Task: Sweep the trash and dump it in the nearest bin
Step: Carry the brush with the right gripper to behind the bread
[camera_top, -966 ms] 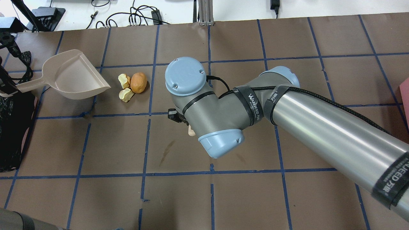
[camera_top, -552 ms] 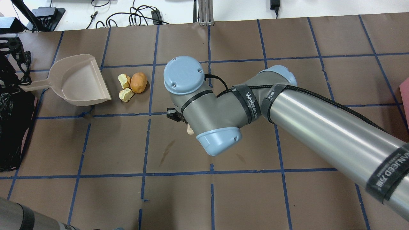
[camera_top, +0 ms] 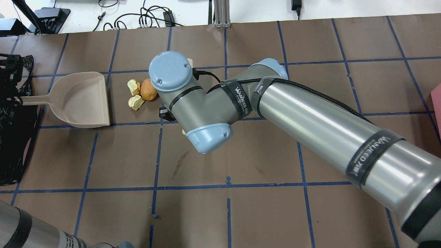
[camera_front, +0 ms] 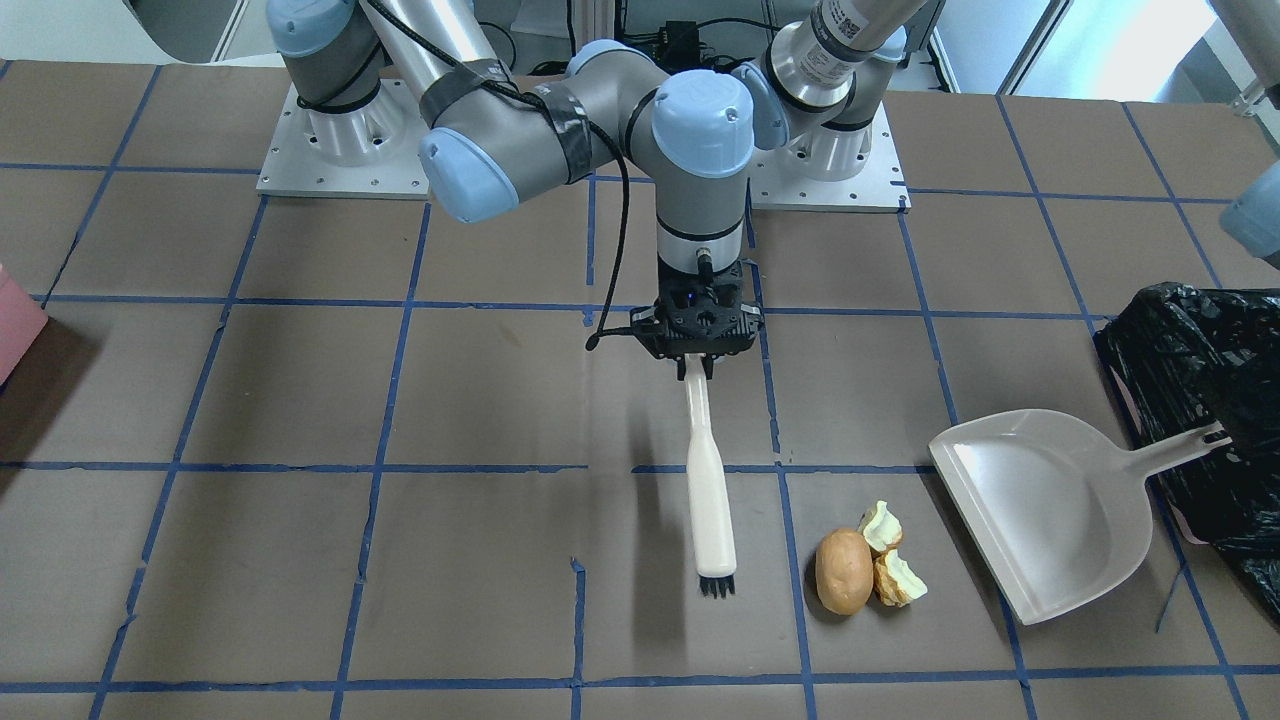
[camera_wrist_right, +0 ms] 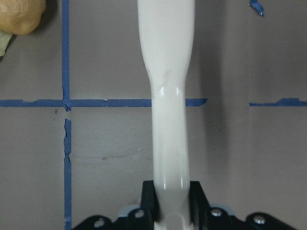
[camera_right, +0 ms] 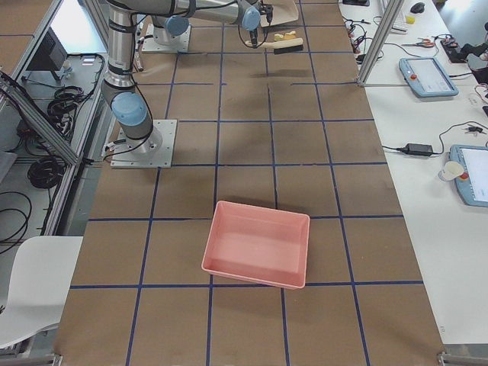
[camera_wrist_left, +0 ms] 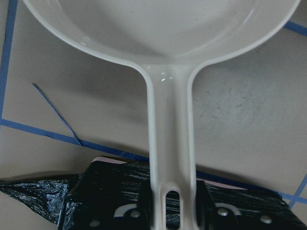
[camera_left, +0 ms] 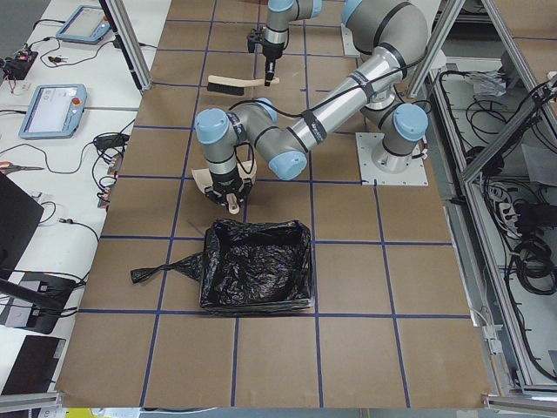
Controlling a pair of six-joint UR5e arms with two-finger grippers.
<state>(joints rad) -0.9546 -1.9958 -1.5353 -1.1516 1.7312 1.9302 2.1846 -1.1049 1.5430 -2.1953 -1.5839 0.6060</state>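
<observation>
So that the trash [camera_front: 885, 578] can be pushed straight in, the dustpan [camera_front: 1040, 510] is set with its open mouth just beside the cluster on the desk [camera_front: 300, 400], its handle clamped in the left tool [camera_wrist_left: 173, 206] over the edge of the bin [camera_front: 1210, 380]. The brush [camera_front: 708, 480] is pinched by its handle end in the closed right tool [camera_front: 697, 367], wrist pointed down, bristles near the brown lump [camera_front: 843, 585].

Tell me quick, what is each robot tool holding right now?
Left tool: closed on the handle of the beige plastic dustpan.
Right tool: closed on the handle of the white plastic brush with black bristles.
</observation>
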